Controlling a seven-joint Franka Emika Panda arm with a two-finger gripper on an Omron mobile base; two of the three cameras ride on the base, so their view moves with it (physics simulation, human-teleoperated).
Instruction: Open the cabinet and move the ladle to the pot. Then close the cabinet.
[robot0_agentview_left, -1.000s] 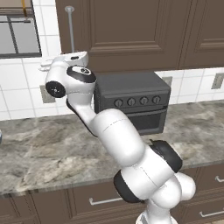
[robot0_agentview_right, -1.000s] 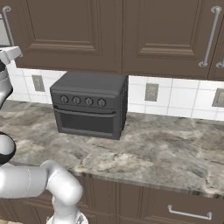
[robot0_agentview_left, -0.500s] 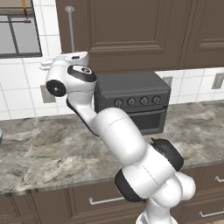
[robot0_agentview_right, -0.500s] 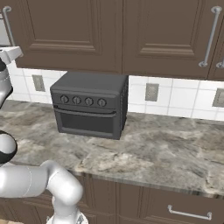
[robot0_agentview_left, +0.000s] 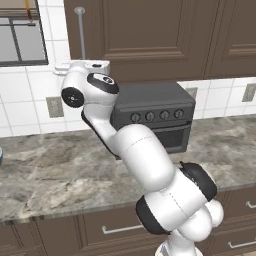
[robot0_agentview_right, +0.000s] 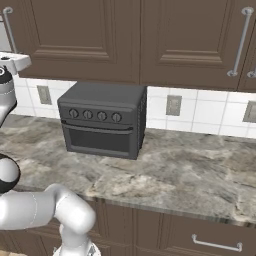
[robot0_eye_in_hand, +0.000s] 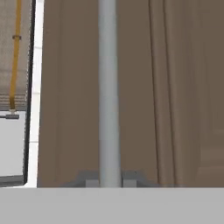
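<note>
While gripper (robot0_eye_in_hand: 109, 180) sits clamped on handle (robot0_eye_in_hand: 109, 87) low end, cabinet (robot0_agentview_left: 150, 35) door shut; bar axis vertical, dead ahead between fingertips; pull goes straight back toward robot.

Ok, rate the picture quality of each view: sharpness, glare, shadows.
Hand view: soft and blurry close up, with the cabinet and its handle lit flat, no glare. Left base view: sharp, evenly lit, faint shading under the oven. Right base view: crisp, and the counter shows no harsh shadows.
</note>
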